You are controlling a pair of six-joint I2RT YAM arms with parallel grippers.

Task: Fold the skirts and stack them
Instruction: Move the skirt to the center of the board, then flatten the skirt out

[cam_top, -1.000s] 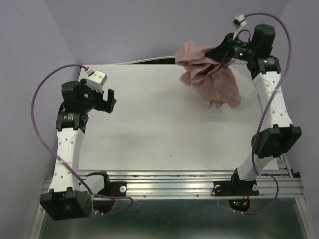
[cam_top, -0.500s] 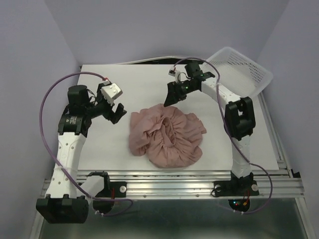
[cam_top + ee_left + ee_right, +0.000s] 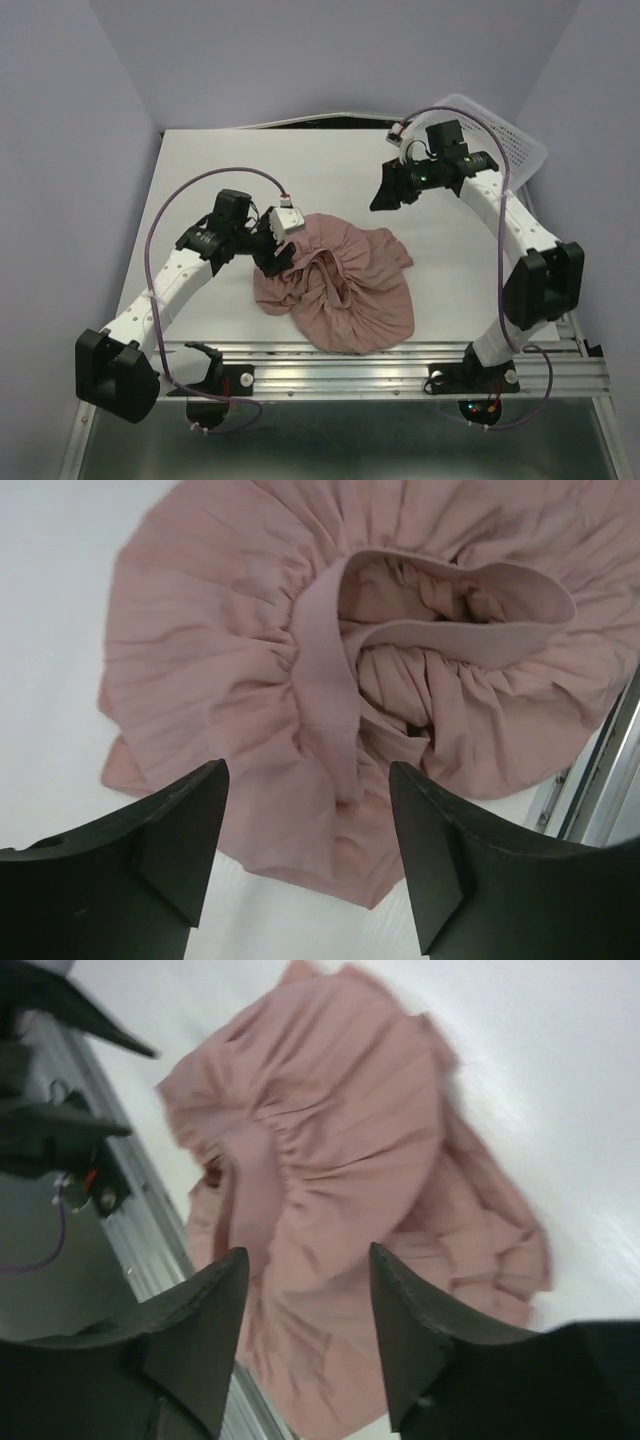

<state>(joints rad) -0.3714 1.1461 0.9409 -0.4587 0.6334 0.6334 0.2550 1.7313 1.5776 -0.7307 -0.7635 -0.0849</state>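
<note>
One dusty-pink ruffled skirt [image 3: 345, 285] lies crumpled on the white table near its front edge, its waistband looped open on top [image 3: 330, 680]. It also shows in the right wrist view [image 3: 340, 1160]. My left gripper [image 3: 272, 255] is open and hovers just above the skirt's left edge, jaws spread with nothing between them [image 3: 305, 810]. My right gripper [image 3: 385, 195] is open and empty, raised above the table behind and to the right of the skirt [image 3: 305, 1290].
A white plastic mesh basket [image 3: 510, 135] stands at the table's back right corner, partly hidden by my right arm. The metal rail [image 3: 400, 360] runs along the table's front edge, right next to the skirt's hem.
The skirt came from the air at the back right down onto the table. My left gripper moved right to the skirt's edge. My right gripper came down and let go of the skirt.
</note>
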